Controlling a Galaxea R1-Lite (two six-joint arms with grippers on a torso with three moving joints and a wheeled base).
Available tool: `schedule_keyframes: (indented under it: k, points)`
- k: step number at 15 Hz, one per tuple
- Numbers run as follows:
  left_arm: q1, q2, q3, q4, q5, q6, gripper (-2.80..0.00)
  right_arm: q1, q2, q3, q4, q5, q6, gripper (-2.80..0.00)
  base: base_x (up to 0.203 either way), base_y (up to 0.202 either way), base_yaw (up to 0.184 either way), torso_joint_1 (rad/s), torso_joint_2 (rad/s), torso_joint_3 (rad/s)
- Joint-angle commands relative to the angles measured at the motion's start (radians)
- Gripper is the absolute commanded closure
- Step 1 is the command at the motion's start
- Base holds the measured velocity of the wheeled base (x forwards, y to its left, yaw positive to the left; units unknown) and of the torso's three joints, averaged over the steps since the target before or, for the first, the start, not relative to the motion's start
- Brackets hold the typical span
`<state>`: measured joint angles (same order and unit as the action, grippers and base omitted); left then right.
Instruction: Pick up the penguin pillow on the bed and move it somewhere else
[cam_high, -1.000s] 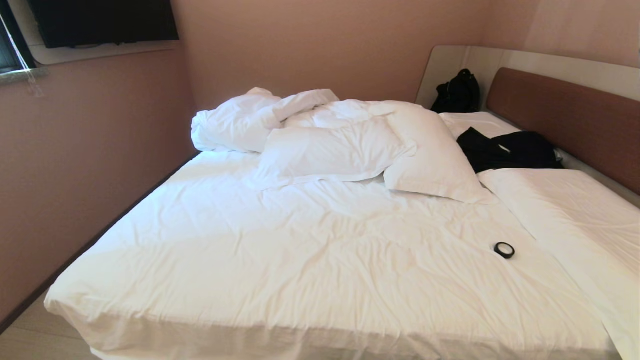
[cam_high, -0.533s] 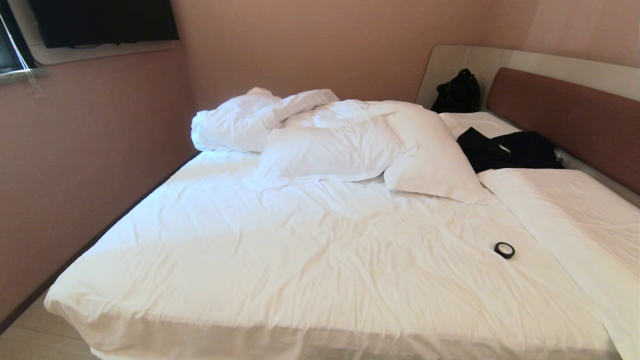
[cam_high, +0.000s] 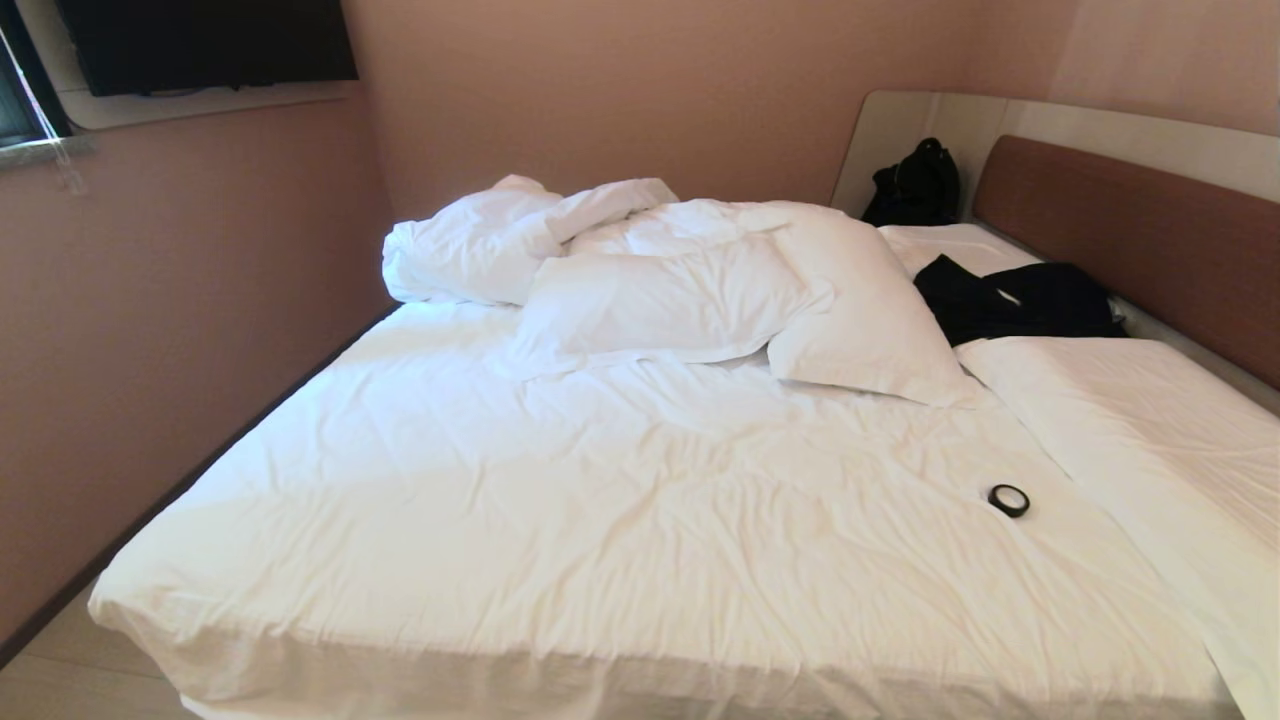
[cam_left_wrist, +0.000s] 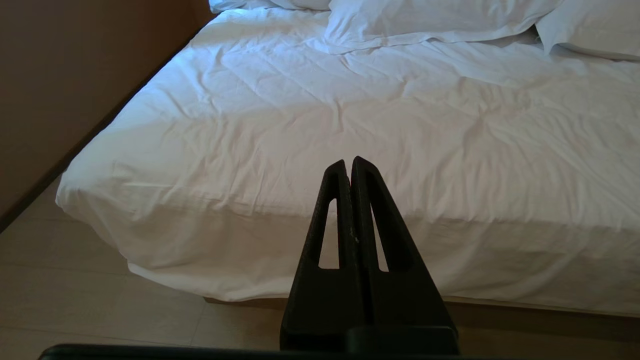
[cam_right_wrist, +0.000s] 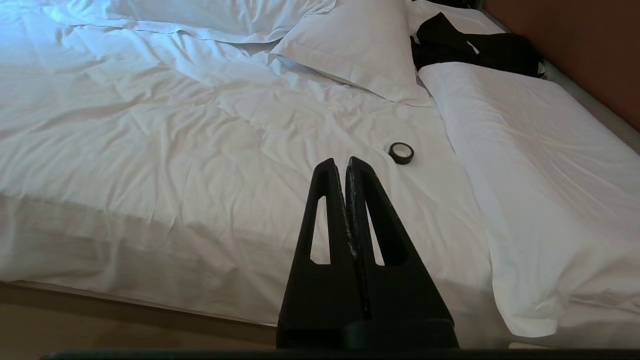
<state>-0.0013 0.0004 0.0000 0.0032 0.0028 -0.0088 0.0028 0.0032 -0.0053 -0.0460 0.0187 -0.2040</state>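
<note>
We look down on the bed (cam_high: 620, 520), whose wrinkled white sheet fills most of the head view, and we use its brown headboard (cam_high: 1140, 240) as our landmark. We find no penguin pillow in any view; where it lies we cannot tell.

Against the far wall, well away from the headboard, sits one rumpled white duvet (cam_high: 480, 240). Between the duvet and the headboard lie two plain white pillows: one flatter (cam_high: 650, 300) and one tilted (cam_high: 860, 320), its edge overlapping the first. Just beside the headboard we count one black garment (cam_high: 1010, 295) spread on the sheet, and at the headboard's far end one black bag (cam_high: 915, 185) leaning on the pale frame. Along the headboard runs one long white fold of bedding (cam_high: 1130, 420), possibly a third pillow or a folded cover; the view does not settle it. Near that fold, on the open sheet, lies one small black tape roll (cam_high: 1008, 500).

Neither arm shows in the head view. In its wrist view, our left gripper (cam_left_wrist: 348, 162) points level over the near side edge of the bed, toward the end farthest from the headboard, fingers pressed together and empty. Our right gripper (cam_right_wrist: 341, 162) points over the same side edge, nearer the headboard, toward the tape roll, fingers likewise closed on nothing.
</note>
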Motion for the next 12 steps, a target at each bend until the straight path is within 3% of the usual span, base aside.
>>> schedule_keyframes:
  k: [1,3,12]
  points:
    - [0.0,0.0,0.002,0.0,0.0,0.0,0.0,0.0,-0.001,0.002,0.006,-0.002,0.103,0.0,0.0,0.0,0.0,0.0,0.0,0.0]
    - [0.0,0.0,0.002,0.0,0.0,0.0,0.0,0.0,-0.002,-0.001,0.052,-0.014,0.193,0.0,0.0,0.0,0.0,0.0,0.0,0.0]
    - [0.0,0.0,0.002,0.0,0.0,0.0,0.0,0.0,-0.002,0.001,0.051,-0.019,0.198,0.0,0.0,0.0,0.0,0.0,0.0,0.0]
